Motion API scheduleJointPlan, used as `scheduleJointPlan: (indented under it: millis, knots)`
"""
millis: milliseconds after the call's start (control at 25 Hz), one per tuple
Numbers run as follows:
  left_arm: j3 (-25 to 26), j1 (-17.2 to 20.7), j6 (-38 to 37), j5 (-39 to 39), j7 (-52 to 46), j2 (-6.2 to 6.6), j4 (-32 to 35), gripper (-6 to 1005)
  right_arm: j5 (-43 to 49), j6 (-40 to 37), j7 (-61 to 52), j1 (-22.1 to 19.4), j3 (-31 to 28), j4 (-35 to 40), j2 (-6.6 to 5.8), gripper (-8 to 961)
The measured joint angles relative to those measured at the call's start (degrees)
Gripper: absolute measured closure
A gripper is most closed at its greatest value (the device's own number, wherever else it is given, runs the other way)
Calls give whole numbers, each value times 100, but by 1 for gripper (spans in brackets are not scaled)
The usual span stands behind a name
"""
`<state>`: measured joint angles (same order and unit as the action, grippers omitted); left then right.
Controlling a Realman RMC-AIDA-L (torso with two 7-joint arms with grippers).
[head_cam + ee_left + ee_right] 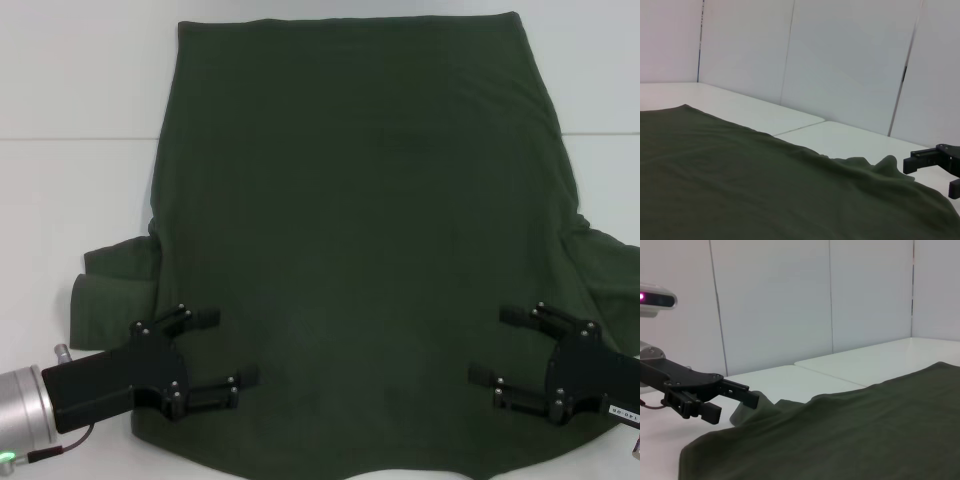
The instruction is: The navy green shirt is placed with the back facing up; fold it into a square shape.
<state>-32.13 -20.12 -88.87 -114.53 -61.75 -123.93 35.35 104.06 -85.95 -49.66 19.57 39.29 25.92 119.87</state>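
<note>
The navy green shirt (360,230) lies spread flat on the white table with its plain side up, sleeves near me and hem at the far end. My left gripper (228,348) is open over the shirt's near left part, beside the left sleeve (110,285). My right gripper (490,345) is open over the near right part, beside the right sleeve (605,265). Neither holds any cloth. The left wrist view shows the shirt (755,185) and the right gripper (932,176) beyond it. The right wrist view shows the shirt (850,430) and the left gripper (735,407).
The white table (70,190) shows bare on both sides of the shirt, with a seam line (75,138) running across it. White wall panels (840,60) stand behind the table.
</note>
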Motion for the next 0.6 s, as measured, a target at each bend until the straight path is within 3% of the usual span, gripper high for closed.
scheduleJointPlan:
  millis: [440,600]
  knots:
    - [-5,0,2,2,-58,-8,-3,50,0,0,0,3,0,0,0,62]
    - [205,-70,25,28,-1093,61,34,50,0,0,0,3,0,0,0,62]
